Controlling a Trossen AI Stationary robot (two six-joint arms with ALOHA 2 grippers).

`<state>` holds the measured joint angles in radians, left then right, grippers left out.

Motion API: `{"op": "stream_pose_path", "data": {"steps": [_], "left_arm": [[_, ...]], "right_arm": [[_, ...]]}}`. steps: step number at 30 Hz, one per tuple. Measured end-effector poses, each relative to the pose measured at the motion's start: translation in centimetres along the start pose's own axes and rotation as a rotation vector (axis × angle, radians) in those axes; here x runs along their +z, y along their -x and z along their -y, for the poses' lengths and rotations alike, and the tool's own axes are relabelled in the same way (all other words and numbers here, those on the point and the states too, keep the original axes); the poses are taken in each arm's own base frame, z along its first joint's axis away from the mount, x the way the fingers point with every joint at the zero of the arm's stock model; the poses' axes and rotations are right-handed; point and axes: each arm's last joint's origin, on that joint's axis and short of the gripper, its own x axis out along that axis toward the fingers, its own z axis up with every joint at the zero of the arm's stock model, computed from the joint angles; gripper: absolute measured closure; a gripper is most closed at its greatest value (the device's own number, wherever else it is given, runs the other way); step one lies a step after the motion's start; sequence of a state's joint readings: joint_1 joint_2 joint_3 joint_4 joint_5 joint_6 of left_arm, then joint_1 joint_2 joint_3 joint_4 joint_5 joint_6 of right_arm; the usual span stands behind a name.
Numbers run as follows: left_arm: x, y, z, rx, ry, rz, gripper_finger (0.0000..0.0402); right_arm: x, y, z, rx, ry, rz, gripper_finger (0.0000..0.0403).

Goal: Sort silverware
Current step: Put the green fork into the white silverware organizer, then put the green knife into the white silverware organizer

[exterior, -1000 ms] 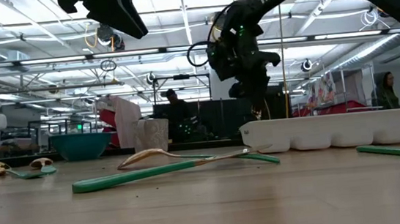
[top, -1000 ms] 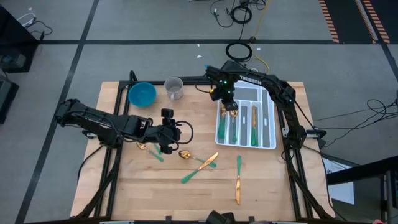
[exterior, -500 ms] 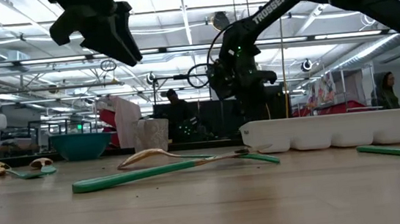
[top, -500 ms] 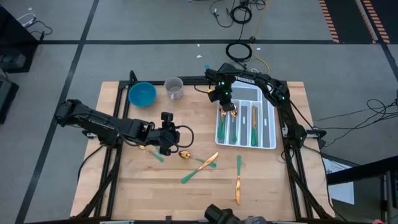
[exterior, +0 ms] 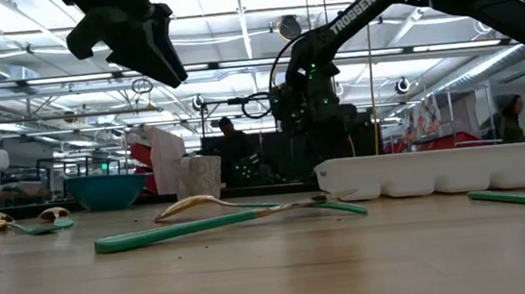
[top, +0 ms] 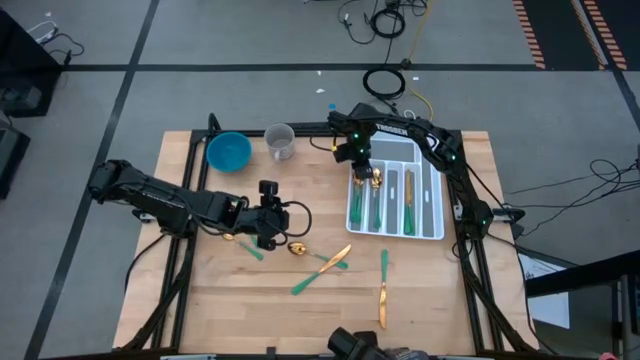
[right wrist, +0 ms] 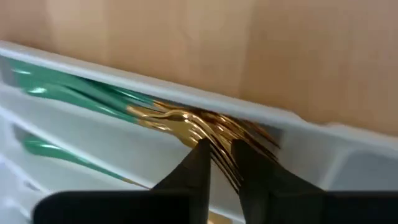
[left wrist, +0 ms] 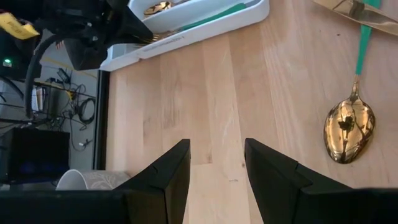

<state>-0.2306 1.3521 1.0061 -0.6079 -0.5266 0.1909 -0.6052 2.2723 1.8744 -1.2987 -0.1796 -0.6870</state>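
1. Right gripper (right wrist: 217,163) sits over forks (right wrist: 199,127) in white tray (top: 432,205) near counter's far edge, jaws slightly apart, fork tines partly hidden.
2. Left gripper (left wrist: 216,174) hangs mid-counter, jaws apart, empty; spoon (left wrist: 349,127) beside.

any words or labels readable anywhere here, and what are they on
"TROSSEN": white letters on the right arm, clear in the low view.
The same lettering on that arm in the high view is too small to read.
Nothing readable on the white tray, the silverware, bowl or cup.
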Motion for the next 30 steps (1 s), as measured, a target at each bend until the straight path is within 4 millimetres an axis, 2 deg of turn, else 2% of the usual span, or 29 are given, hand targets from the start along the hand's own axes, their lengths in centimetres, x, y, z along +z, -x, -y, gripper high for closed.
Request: {"op": "stream_pose_path", "data": {"steps": [9, 14, 17, 25, 30], "left_arm": [[0.0, 0.0, 0.0, 0.0, 0.001, -0.002, 0.0242], [0.0, 0.0, 0.0, 0.0, 0.0, -0.002, 0.0242], [0.0, 0.0, 0.0, 0.0, 0.0, -0.003, 0.0242], [0.0, 0.0, 0.0, -0.001, -0.001, -0.004, 0.0242], [0.0, 0.3, -0.3, 0.017, -0.021, 0.015, 0.0242]], "right_arm": [[0.0, 0.0, -0.1, -0.037, -0.027, -0.041, 0.0271], [0.4, -0.1, -0.7, -0.036, -0.011, -0.046, 0.0249], [0.6, 0.5, -1.5, -0.045, 0.005, -0.036, 0.0246], [0.4, 5.1, -4.9, -0.107, 0.021, 0.042, 0.025], [-1.1, 9.7, -7.7, -0.181, -0.017, 0.121, 0.0241]]}}
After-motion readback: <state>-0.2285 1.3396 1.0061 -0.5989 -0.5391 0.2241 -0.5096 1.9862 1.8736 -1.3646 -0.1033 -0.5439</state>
